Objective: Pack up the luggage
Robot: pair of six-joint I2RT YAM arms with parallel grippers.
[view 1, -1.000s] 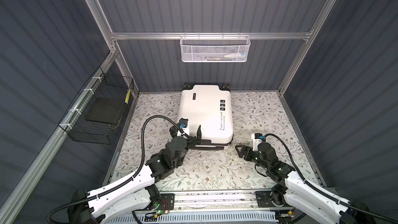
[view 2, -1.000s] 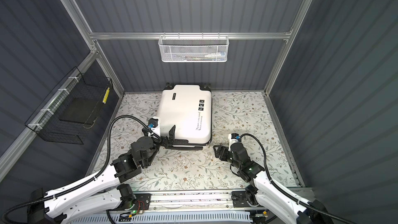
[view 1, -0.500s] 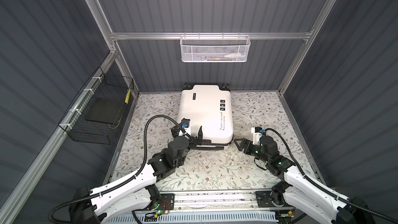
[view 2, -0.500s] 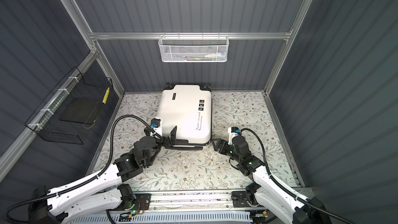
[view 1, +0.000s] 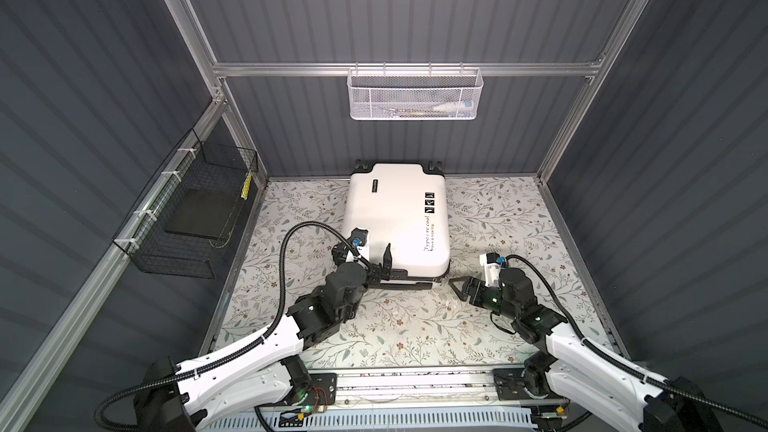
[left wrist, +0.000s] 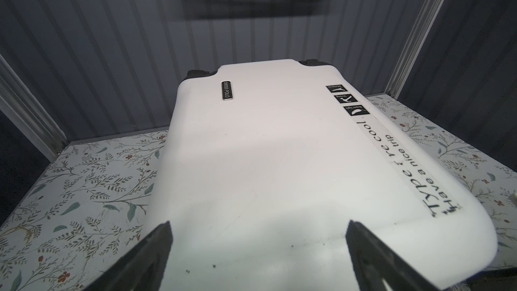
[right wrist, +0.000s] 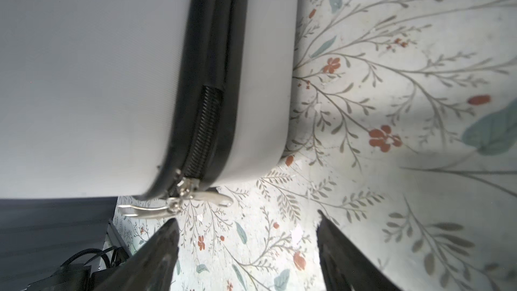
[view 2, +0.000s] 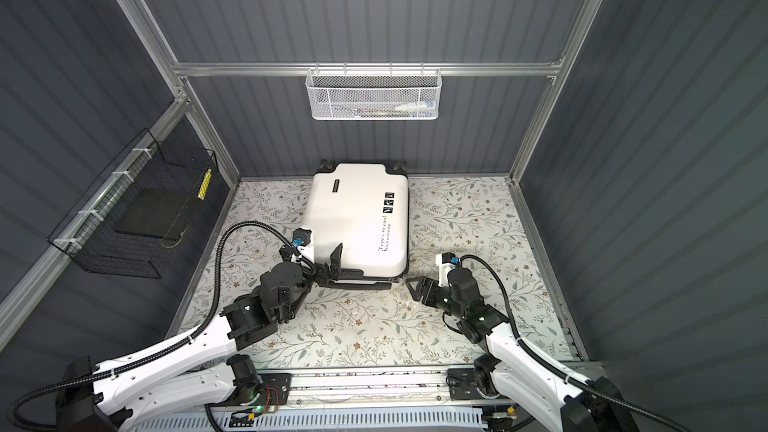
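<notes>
White suitcase (view 1: 397,218) lies flat and closed at 12 o'clock on the floral tabletop (view 1: 399,326), wheels toward the back wall. Left gripper (view 1: 388,270), fingers apart, straddles its near edge at 7 o'clock, prob. to steady the shell. Right gripper (right wrist: 246,247), fingers apart and empty, sits just short of the zip pulls (right wrist: 179,200) at the near corner, approx. 5 o'clock, lined up to pinch them; closed case fits pre-opening or just zipped.

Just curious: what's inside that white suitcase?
Cannot tell. The suitcase lies closed, so its contents are hidden. Only the shell, its lettering and the zipper pulls at a near corner show.
</notes>
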